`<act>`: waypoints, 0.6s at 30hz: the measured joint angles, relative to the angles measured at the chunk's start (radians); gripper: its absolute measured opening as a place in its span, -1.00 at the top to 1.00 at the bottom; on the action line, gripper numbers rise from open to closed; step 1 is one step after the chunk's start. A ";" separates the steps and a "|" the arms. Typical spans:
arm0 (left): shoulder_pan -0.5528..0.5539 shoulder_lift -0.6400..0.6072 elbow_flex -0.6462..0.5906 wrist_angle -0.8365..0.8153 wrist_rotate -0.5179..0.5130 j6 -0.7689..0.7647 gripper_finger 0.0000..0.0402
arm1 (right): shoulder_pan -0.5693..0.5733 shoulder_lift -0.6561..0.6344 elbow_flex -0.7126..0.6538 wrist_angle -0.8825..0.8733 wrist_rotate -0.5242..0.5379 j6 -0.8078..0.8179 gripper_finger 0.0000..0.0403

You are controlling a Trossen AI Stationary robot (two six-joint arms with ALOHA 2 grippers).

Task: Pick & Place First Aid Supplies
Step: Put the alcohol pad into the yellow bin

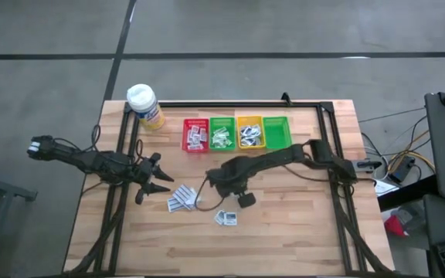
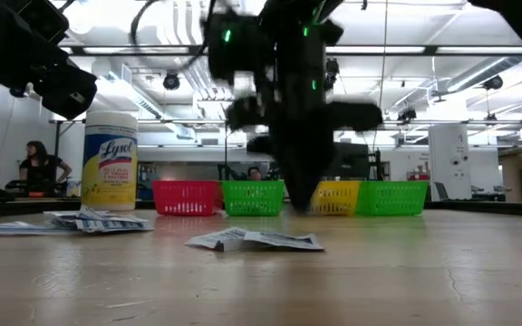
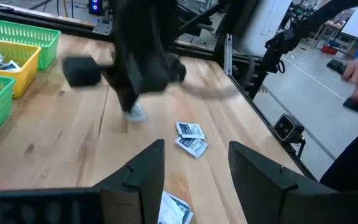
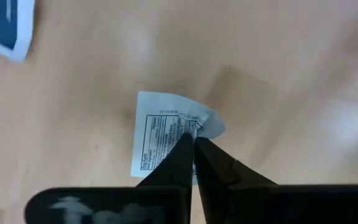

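Pick step in hand: the right gripper [image 4: 193,144] was seen pinched closed on a crumpled edge of a white packet [image 4: 160,137] lying flat mid-table; its long axis ran along the fingers. A straight lift seemed called for next, then carriage to the bins [image 1: 236,132] beyond. The left gripper [image 3: 194,163] was held part open, empty, near other packets.

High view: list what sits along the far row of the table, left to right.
Bottle → red bin → green bin → yellow bin → second green bin.
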 joint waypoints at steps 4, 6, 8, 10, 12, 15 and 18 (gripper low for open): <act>0.000 0.000 0.000 0.001 0.000 0.000 0.14 | -0.041 -0.127 0.009 -0.069 -0.006 -0.013 0.96; 0.000 0.000 0.000 0.001 0.000 0.000 0.14 | -0.067 -0.181 0.009 -0.089 -0.033 -0.036 0.96; 0.000 0.000 0.000 0.001 -0.001 0.000 0.14 | -0.097 -0.228 0.007 -0.093 -0.056 -0.039 0.96; 0.000 0.000 0.000 0.001 -0.001 0.000 0.14 | -0.133 -0.286 0.007 -0.091 -0.079 -0.041 0.96; 0.000 0.000 0.000 0.001 -0.001 0.000 0.14 | -0.170 -0.347 0.010 -0.091 -0.086 -0.041 0.96; 0.000 0.000 0.000 0.001 -0.001 0.001 0.14 | -0.223 -0.413 0.010 -0.089 -0.086 -0.046 0.96; 0.000 0.000 0.000 0.001 -0.001 0.001 0.14 | -0.275 -0.464 0.009 -0.083 -0.083 -0.056 0.96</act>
